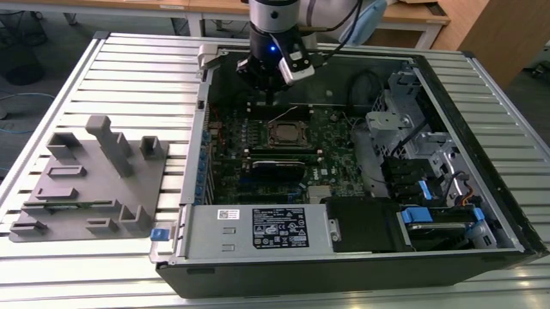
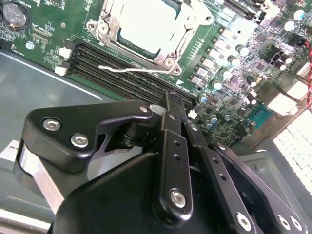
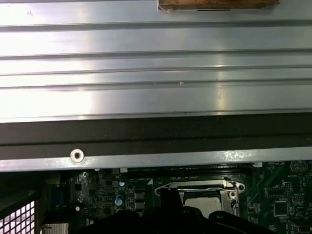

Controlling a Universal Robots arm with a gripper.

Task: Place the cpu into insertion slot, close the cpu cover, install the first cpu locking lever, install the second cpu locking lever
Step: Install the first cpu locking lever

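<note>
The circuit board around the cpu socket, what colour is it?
The circuit board is green, clearest in the second wrist view.

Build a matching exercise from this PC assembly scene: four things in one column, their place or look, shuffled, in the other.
Things:
1. cpu
2. cpu cover
3. locking lever
4. grey fixture block

Descriptions:
A. silvery frame with a square cut-out
B. on the slatted table, at the exterior view's left of the case
C. pale square chip, framed in metal
D. thin bent wire beside the black memory slots

Pairs: 1-C, 2-A, 3-D, 4-B
</note>
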